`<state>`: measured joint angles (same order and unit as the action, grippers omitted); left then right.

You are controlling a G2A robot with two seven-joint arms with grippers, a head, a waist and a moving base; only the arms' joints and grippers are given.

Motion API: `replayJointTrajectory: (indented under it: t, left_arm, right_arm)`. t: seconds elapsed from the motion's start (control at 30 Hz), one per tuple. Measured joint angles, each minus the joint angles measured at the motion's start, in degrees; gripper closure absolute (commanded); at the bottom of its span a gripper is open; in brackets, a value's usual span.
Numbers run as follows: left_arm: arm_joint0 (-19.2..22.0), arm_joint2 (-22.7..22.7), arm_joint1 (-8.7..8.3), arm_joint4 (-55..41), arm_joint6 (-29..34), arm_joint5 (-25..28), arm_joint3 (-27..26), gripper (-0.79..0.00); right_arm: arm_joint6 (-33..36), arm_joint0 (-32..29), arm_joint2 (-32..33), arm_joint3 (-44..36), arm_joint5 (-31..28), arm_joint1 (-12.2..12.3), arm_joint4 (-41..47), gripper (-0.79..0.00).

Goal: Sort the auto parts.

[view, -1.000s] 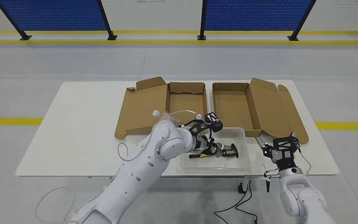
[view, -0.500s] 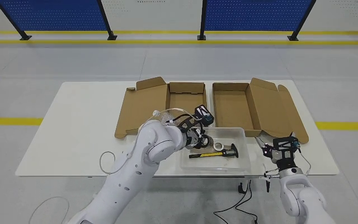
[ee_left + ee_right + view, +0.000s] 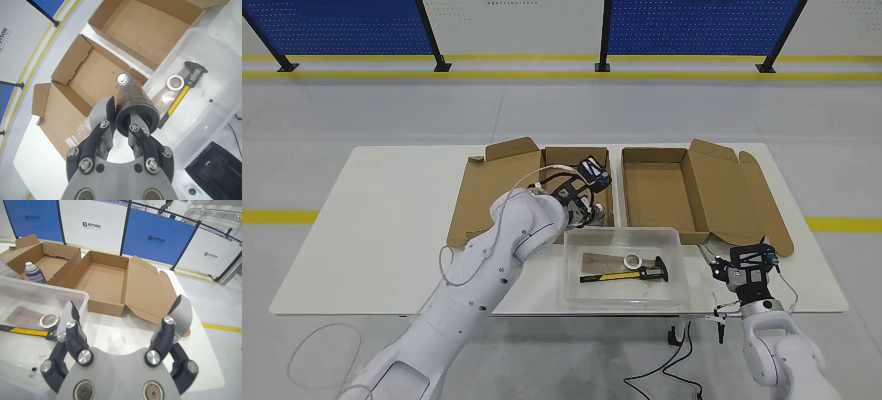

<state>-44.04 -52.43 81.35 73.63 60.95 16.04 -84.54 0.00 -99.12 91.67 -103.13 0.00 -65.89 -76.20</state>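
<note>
Holding a dark grey metal cylindrical sleeve (image 3: 135,106) by its wall, with the left gripper (image 3: 121,115) clamped on it, one of the fingers (image 3: 110,108) outside and the other inside the bore, over the near end of the left open brown cardboard box (image 3: 572,157), just beside the clear plastic bin (image 3: 622,232). Probably the step in hand: setting the sleeve down in that box. Best done by going in past the near wall before descending, picking bare floor well apart from the blue-and-white spray can (image 3: 123,78) standing upright near that wall, and lowering to contact with the cardboard before spreading the fingers, to guard against a drop and a roll. Worth minding the raised flaps and the wall facing the right open cardboard box (image 3: 654,200). Plenty of open floor toward the far end of the left box. Lying in the bin: a black-and-yellow digital caliper (image 3: 181,96) and a white ring (image 3: 175,83). Hovering near the desk's (image 3: 392,200) near right corner, well apart from all this, the right gripper (image 3: 125,306), fingers spread wide and gripping nothing.
</note>
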Motion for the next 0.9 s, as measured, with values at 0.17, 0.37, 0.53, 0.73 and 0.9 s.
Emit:
replayJointTrajectory:
  t: [0.17,0.37,0.53,0.73,0.9]
  left_arm:
    - [3.40,2.72,1.03,0.85,-0.48,-0.53,6.07,0.000]
    - [6.93,5.21,2.33,1.45,-2.35,-1.62,13.81,0.000]
    - [9.97,7.69,3.79,1.37,-4.18,-1.61,21.34,0.000]
    - [13.51,11.01,6.19,-0.66,-5.68,-1.21,29.83,0.000]
    - [15.83,13.30,8.20,-2.03,-7.54,-0.60,36.02,0.000]
  right_arm:
    - [0.00,0.00,0.00,0.00,0.00,0.00,0.00,-0.785]
    - [0.00,0.00,0.00,0.00,0.00,0.00,0.00,-0.785]
    - [0.00,0.00,0.00,0.00,0.00,0.00,0.00,-0.785]
    - [0.00,0.00,0.00,0.00,0.00,0.00,0.00,-0.785]
    - [0.00,0.00,0.00,0.00,0.00,0.00,0.00,-0.785]
